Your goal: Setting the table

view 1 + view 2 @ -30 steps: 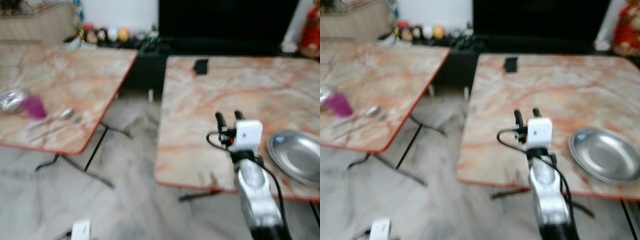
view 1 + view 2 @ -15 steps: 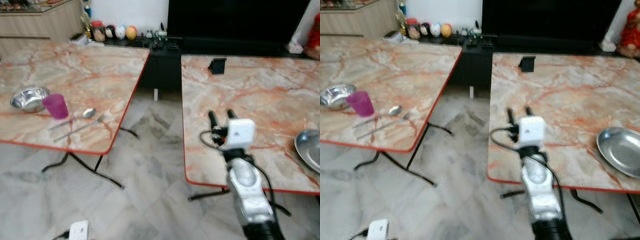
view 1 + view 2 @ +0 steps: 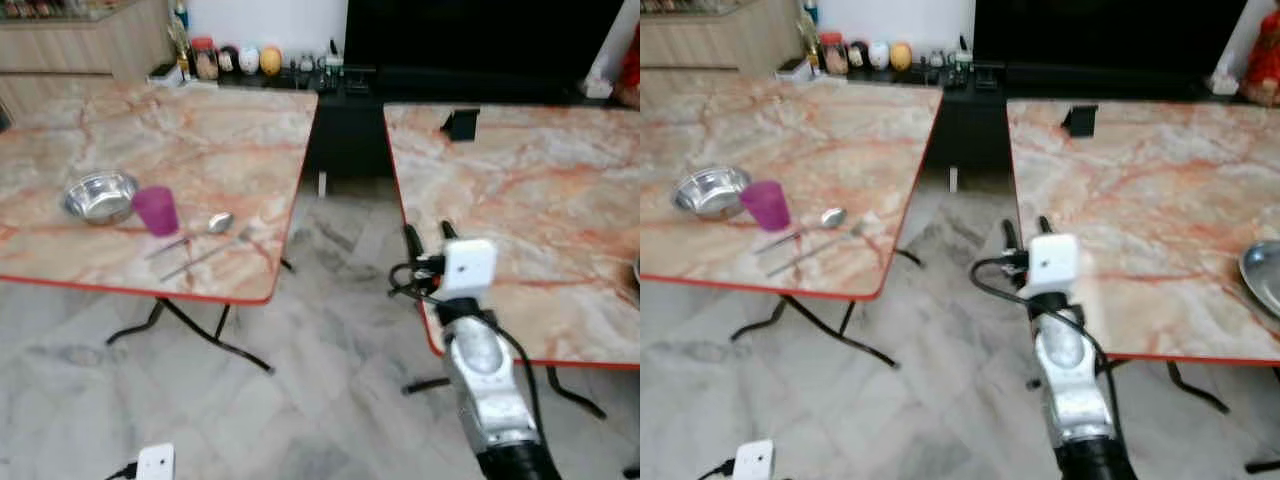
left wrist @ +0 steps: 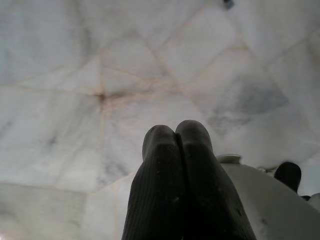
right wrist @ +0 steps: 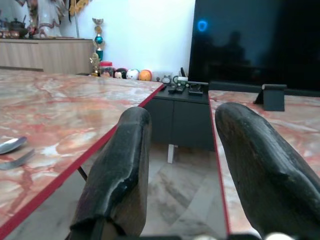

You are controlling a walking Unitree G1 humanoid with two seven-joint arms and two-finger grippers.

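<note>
Right gripper [image 3: 427, 236] hovers empty, fingers spread, between two marble tables; left gripper [image 4: 176, 145] hangs pressed closed. A steel bowl [image 3: 99, 195], magenta cup [image 3: 156, 209], spoon [image 3: 196, 230] and fork [image 3: 205, 255] await on the left table [image 3: 250, 130]. Thin, slippery cutlery likely needs mid-handle pinches.

Left table [image 3: 120, 140]: cream marble pattern, orange-red veins, red edge. Right table [image 3: 540, 200]: same pattern. Bowl [image 3: 100, 196]: silver. Cup [image 3: 157, 210]: magenta, at bowl's 3 o'clock. Floor [image 3: 300, 380]: white-grey marble tile. Right gripper [image 3: 427, 240]: black fingers, white wrist block, silver arm.
</note>
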